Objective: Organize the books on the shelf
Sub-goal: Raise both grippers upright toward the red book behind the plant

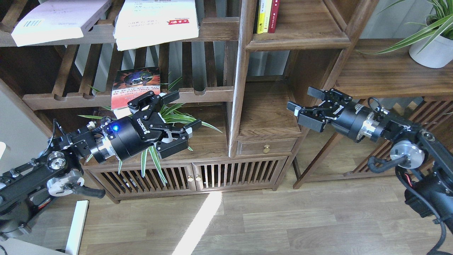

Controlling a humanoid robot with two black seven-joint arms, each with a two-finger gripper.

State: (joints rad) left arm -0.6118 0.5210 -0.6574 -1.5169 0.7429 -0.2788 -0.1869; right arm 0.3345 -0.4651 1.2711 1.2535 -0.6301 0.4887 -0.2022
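while both arms hover, the left end effector (178,118) gapes empty near the dark red-and-black book (134,86); the right end effector (306,108) is open too.

Shelf (297,39): dark walnut-look wood, visible grain, satin finish. Red-and-black book (136,86): glossy cover with glare. Two pale books (56,19) and (155,21): matt paper covers. Left hand (178,118) and right hand (306,106): matt black plastic or metal, bare silver metal at wrist joints. Plant pot (430,51): smooth matt white. Floor (283,219): wood-look planks, low sheen.
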